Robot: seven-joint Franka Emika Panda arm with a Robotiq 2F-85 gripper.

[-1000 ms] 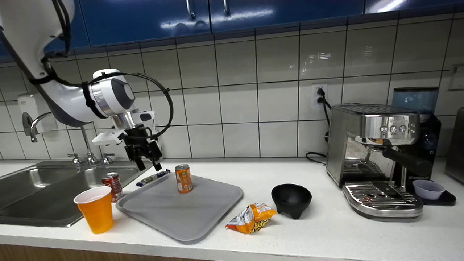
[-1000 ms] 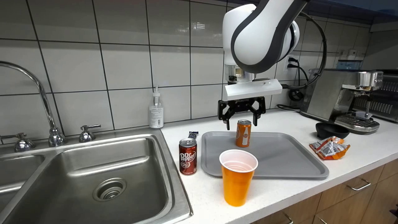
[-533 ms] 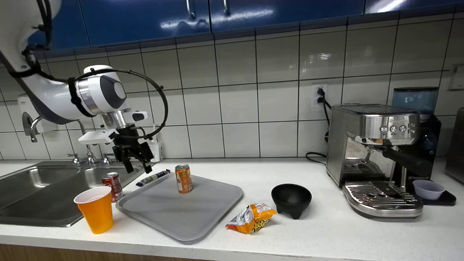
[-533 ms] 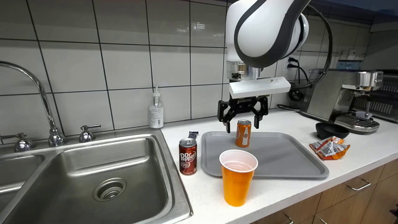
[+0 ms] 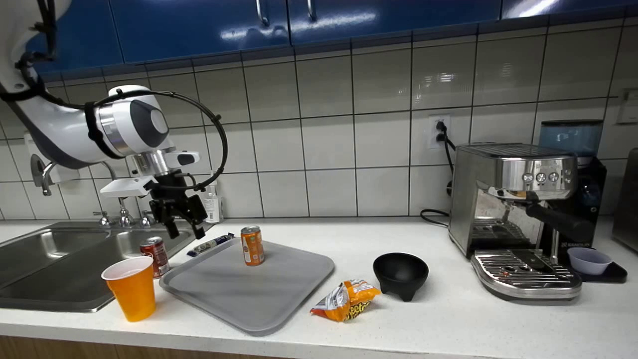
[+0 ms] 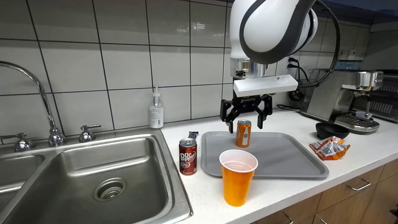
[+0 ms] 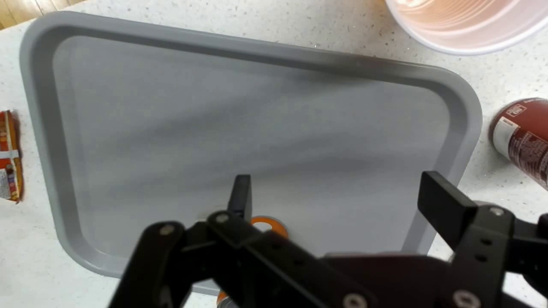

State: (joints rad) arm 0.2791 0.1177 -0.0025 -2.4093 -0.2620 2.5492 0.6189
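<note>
My black gripper (image 6: 245,126) stands open above the counter, nothing between its fingers. A grey tray (image 5: 279,294) lies below; in the wrist view the tray (image 7: 257,128) fills most of the picture. An orange can (image 5: 252,246) is upright on it; the gripper (image 5: 186,232) hangs to its left, apart and higher. From another exterior view the can (image 6: 243,133) appears behind the fingertips. In the wrist view one finger partly hides an orange can top (image 7: 278,224). A red Dr Pepper can (image 6: 187,157) and an orange cup (image 6: 238,186) stand beside the tray.
A wrapped bar (image 5: 210,245) lies by the tray's back corner. A chip bag (image 5: 346,301) and black bowl (image 5: 400,274) are right of the tray. The sink (image 6: 136,180) and faucet (image 6: 40,93) are on one side, a coffee machine (image 5: 513,199) on the other.
My open gripper and the arm have slid to the left in an exterior view, away from the orange can. The tray, cans, cup and bag have stayed where they were.
</note>
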